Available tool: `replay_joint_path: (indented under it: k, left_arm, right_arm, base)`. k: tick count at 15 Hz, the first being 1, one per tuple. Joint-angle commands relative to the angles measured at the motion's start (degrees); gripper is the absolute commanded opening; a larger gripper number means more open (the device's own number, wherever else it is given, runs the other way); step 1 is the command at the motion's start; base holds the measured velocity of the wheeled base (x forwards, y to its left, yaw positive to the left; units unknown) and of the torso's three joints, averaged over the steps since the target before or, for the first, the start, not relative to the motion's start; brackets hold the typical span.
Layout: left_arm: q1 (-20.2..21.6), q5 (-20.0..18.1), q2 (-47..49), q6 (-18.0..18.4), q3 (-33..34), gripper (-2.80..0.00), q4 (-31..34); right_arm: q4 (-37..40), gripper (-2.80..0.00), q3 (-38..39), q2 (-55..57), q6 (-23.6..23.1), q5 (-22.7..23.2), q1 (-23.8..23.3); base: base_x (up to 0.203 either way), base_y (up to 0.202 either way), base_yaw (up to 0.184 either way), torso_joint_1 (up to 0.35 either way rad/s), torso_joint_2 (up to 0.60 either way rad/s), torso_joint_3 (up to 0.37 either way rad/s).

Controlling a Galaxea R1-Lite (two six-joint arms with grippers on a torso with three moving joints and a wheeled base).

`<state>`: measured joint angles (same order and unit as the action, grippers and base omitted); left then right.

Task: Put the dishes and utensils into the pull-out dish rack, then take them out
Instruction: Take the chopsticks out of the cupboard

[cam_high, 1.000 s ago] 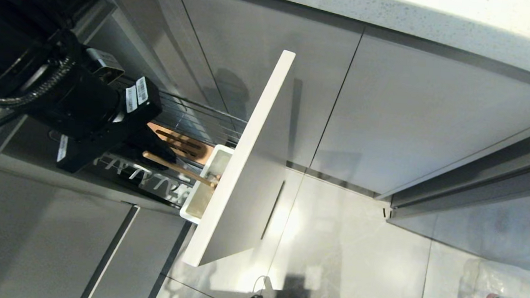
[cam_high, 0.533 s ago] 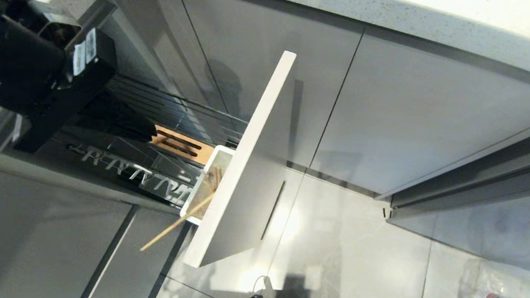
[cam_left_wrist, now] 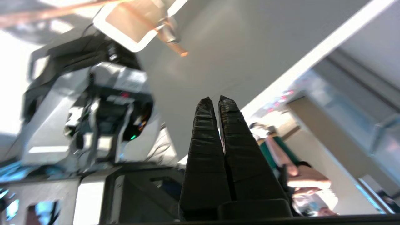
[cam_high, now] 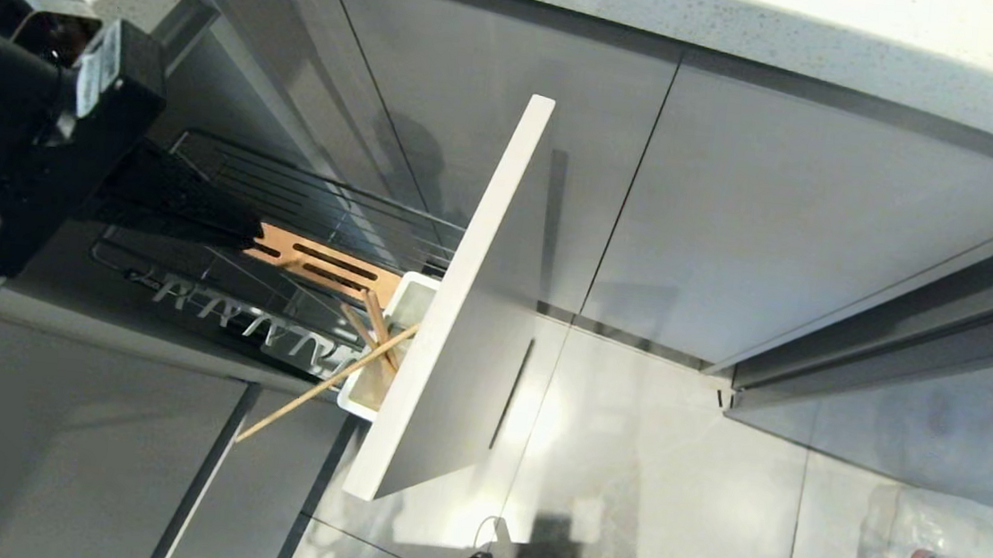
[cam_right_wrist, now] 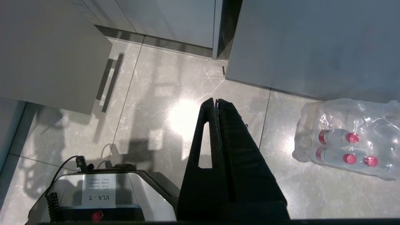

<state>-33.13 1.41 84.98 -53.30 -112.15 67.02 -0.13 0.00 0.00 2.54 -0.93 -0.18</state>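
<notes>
The pull-out dish rack [cam_high: 314,209] stands drawn out from the grey cabinets, its pale front panel [cam_high: 458,312] toward the tiled floor [cam_high: 671,438], with the slotted wooden strip [cam_high: 327,262] and the white pronged plate tray [cam_high: 258,330] lying in the chrome wire basket. The left gripper [cam_high: 253,231] hovers over the wooden strip with its fingers pressed together and nothing between them, while the right gripper [cam_right_wrist: 216,101], likewise closed and empty, hangs parked above the floor near a pack of water bottles [cam_right_wrist: 347,137]. The chopsticks [cam_high: 365,344] stand in the white utensil cup [cam_high: 383,341] just behind the front panel, one of them tilted far over the cup's rim.
</notes>
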Motion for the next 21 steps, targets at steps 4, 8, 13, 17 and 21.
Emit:
replay_joint_path:
  k: [4, 8, 13, 17, 21]
  left_arm:
    - [0.31, 4.10, 8.45, -0.22, 0.02, -2.80, 5.82]
    - [0.53, 9.27, 10.63, 0.13, 0.95, -2.80, 7.95]
    - [2.23, 9.32, 14.39, 0.12, 3.18, -2.80, 8.04]
    - [3.69, 9.23, 16.25, 0.04, 3.35, 0.00, 7.23]
    - [6.02, 9.06, 18.63, -0.12, 3.45, 0.00, 5.02]
  right_arm:
    - [-0.04, -2.80, 0.00, 0.03, 0.06, 0.01, 0.01]
    - [-0.01, -2.80, 0.00, 0.09, 0.01, -0.03, 0.01]
    - [-0.03, -2.80, 0.00, 0.07, 0.02, 0.01, 0.01]
    - [-0.04, -2.80, 0.00, 0.00, 0.01, -0.03, 0.01]
    - [-0.03, -2.80, 0.00, 0.04, 0.02, 0.03, 0.01]
  base:
    - [0.000, 0.000, 0.000, 0.000, 0.00, 0.000]
    - [0.000, 0.000, 0.000, 0.000, 0.00, 0.000]
    - [0.000, 0.000, 0.000, 0.000, 0.00, 0.000]
    - [0.000, 0.000, 0.000, 0.000, 0.00, 0.000]
    - [0.000, 0.000, 0.000, 0.000, 0.00, 0.000]
